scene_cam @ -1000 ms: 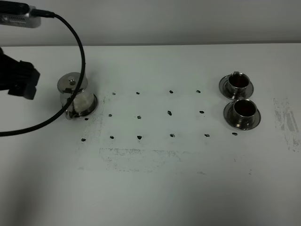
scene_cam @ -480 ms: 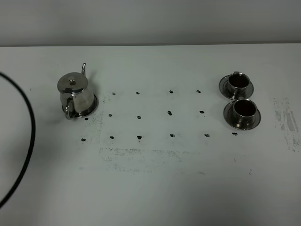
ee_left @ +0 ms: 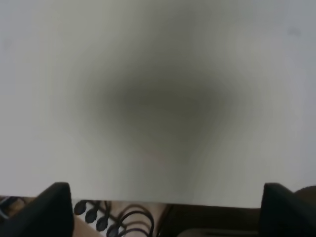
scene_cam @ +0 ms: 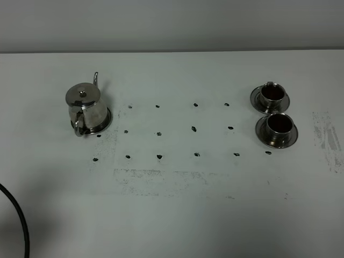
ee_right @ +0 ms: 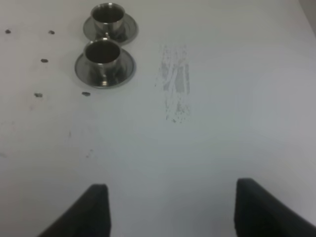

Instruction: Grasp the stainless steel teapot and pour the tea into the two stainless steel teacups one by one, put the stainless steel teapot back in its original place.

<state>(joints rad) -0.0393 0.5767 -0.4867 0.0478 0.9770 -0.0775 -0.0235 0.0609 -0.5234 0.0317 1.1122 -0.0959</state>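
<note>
The stainless steel teapot (scene_cam: 84, 109) stands upright at the left on its round steel disc (scene_cam: 105, 122), spout to the back and handle to the front. The two steel teacups stand on saucers at the right, one farther (scene_cam: 270, 95) and one nearer (scene_cam: 277, 128). Both look dark reddish-brown inside. They also show in the right wrist view, the farther cup (ee_right: 107, 16) and the nearer cup (ee_right: 103, 56). My left gripper (ee_left: 166, 192) is open and empty over blurred bare table at its edge. My right gripper (ee_right: 173, 190) is open and empty, well short of the cups. Neither gripper shows in the exterior view.
A black cable (scene_cam: 19, 228) loops in at the bottom left corner. Small black dots (scene_cam: 194, 129) mark a grid on the white table between teapot and cups. A grey scuff (ee_right: 175, 84) lies right of the cups. Cables hang below the table edge (ee_left: 118, 219).
The left arm and its cable have pulled away from the teapot and out of the exterior view. Only a cable loop remains at the bottom left. Teapot and cups have not moved.
</note>
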